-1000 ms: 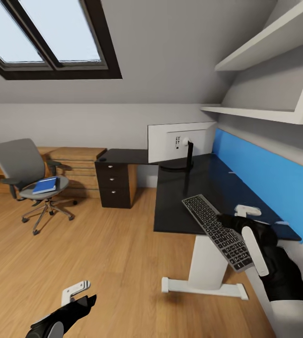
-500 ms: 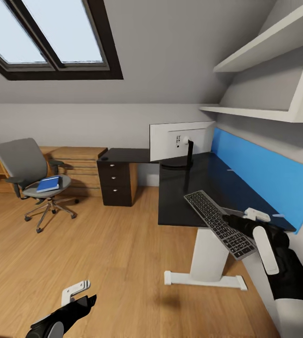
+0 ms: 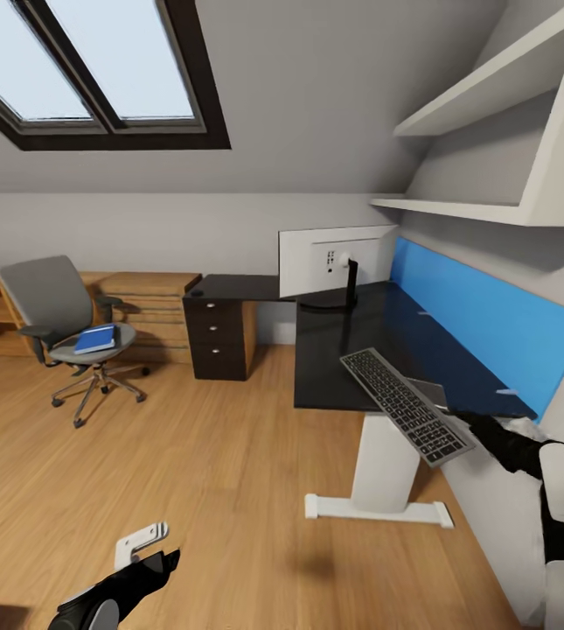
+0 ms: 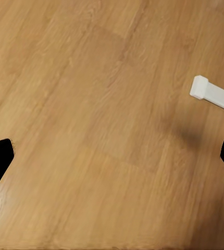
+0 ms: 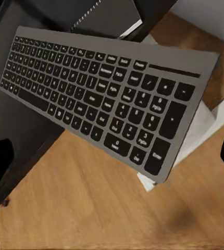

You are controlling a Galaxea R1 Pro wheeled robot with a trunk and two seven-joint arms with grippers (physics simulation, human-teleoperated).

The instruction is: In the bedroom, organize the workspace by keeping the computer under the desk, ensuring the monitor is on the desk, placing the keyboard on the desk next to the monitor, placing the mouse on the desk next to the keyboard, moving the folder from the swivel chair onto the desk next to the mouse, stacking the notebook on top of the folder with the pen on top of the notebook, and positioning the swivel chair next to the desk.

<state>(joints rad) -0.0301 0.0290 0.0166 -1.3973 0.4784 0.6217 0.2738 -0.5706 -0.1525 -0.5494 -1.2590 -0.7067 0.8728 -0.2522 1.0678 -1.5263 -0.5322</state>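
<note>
The keyboard (image 3: 407,417) lay tilted, overhanging the desk (image 3: 365,350) front edge; the right gripper (image 3: 478,426) stood beside it, fingers spread, holding nothing; the left gripper (image 3: 146,560) hung open over the floor (image 3: 185,464).

The keyboard (image 5: 108,100) carries white legends on its dark keys in the right wrist view, and some can be read, such as Enter and digits on the number pad. In the head view the keyboard's (image 3: 407,406) keys show only as pale specks. The white back of the monitor (image 3: 337,261) has a few small dark marks, too small to tell as text. No brand, label, number or sign can be read anywhere else.
</note>
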